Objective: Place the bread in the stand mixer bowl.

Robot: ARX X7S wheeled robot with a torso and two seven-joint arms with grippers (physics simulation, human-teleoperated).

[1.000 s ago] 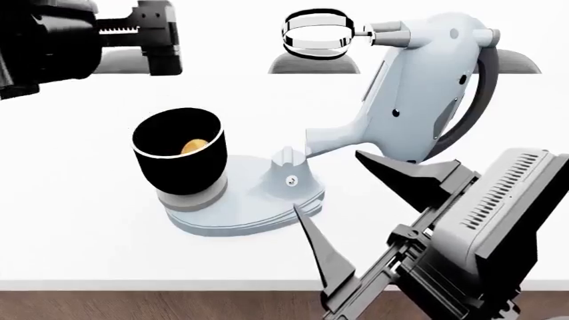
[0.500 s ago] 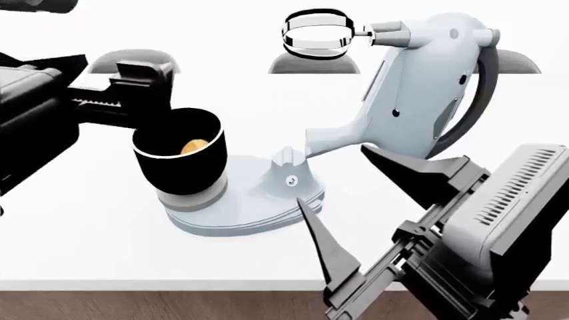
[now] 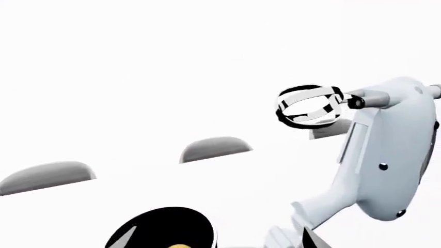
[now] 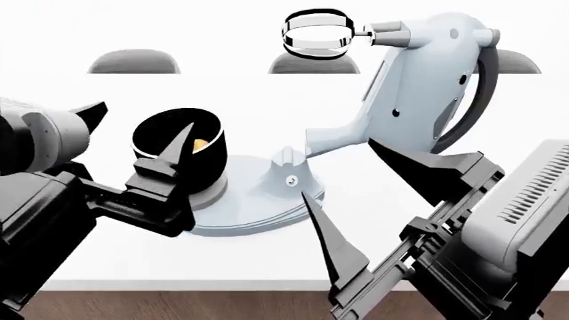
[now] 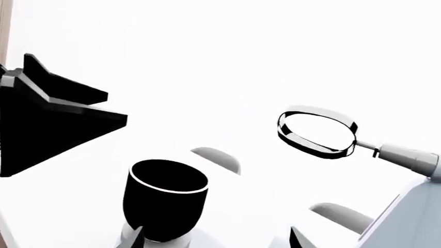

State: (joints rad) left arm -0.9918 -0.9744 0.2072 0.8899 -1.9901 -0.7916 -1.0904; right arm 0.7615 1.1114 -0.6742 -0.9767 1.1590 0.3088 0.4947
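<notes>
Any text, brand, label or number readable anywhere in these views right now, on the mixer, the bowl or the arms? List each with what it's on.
None: no readable text in any view.
Mixer body: plain pale grey-blue, only small dark dots, no lettering.
Stand mixer bowl: glossy black with a white rim line, no label.
Chrome ring attachment: reflections only.
Left gripper and right gripper: bare, unmarked.

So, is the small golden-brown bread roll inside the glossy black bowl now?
Yes, inside: the golden-brown bread roll shows below the rim of the glossy black bowl.
</notes>
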